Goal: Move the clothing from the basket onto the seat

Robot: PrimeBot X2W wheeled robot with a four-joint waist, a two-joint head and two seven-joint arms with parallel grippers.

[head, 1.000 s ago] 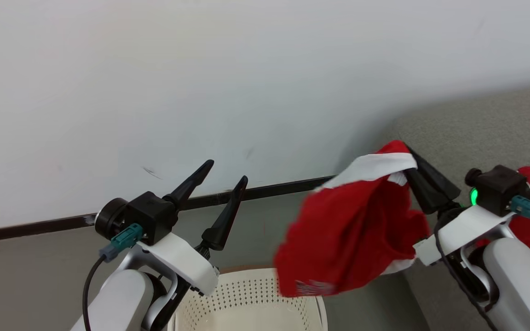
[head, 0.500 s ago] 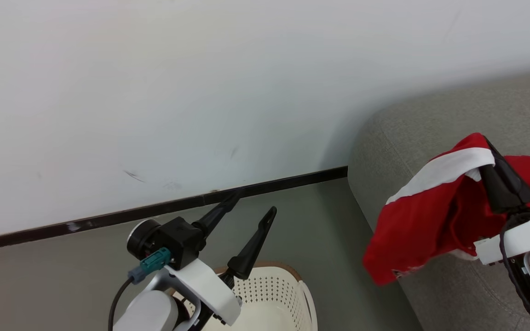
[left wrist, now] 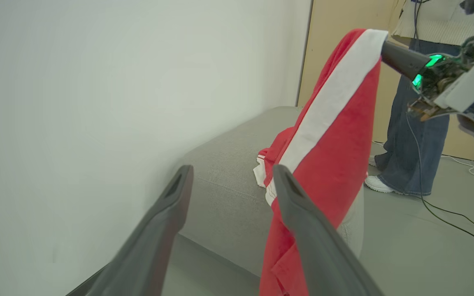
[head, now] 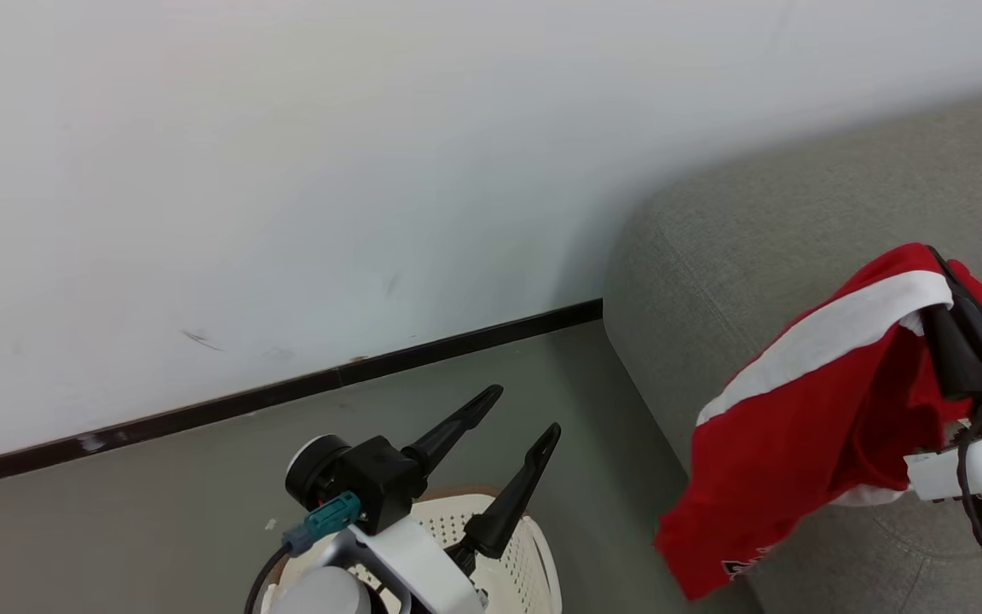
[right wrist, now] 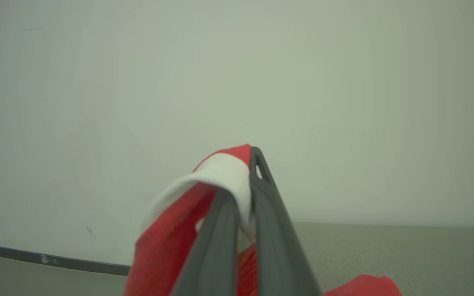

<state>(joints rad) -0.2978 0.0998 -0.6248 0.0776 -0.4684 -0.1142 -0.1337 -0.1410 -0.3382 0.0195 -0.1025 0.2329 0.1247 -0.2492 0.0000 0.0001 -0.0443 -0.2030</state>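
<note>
Task partway: red garment (head: 798, 409) pinched in closed right gripper (head: 941, 260), hanging over the seat (head: 755, 239) corner, not yet dropped; second garment (left wrist: 270, 152) already on the seat. Empty left gripper (head: 523, 409) spread wide beside the seat, over basket (head: 534, 563).

Item: red garment (head: 798, 443), white-banded, pinched in right gripper (head: 937, 252). It is travelling from the floor gap beside the grey sofa (head: 747, 247) to above the sofa's rounded corner, its hem trailing past the sofa's edge. The head camera is swinging toward the sofa.
</note>
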